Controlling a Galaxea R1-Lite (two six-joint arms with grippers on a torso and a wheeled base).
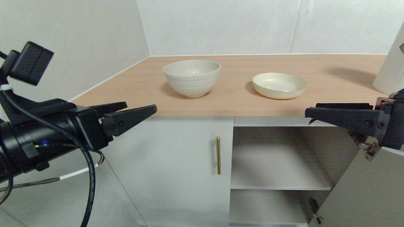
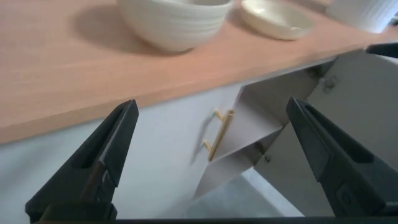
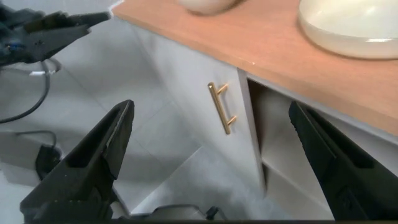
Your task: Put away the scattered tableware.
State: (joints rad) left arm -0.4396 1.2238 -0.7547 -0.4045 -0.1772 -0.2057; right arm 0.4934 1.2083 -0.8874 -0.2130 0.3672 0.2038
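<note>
A deep white ribbed bowl point(image 1: 191, 77) and a shallow cream dish point(image 1: 279, 85) stand side by side on the wooden countertop point(image 1: 233, 102), the bowl to the left. My left gripper point(image 1: 140, 107) hovers open in front of the counter's left part, below and short of the bowl point(image 2: 177, 22). In front of the counter's right edge my right gripper point(image 1: 311, 109) is open too, just before the dish point(image 3: 351, 28). Neither holds anything. The wrist views show wide gaps between the fingers point(image 2: 112, 143) point(image 3: 106, 143).
Below the counter the right cabinet compartment point(image 1: 274, 157) stands open with bare shelves, its door point(image 1: 363, 192) swung out at lower right. The left door point(image 1: 176, 164) is closed, with a brass handle point(image 1: 218, 155). A tall white cylinder point(image 1: 391, 66) stands at the counter's far right.
</note>
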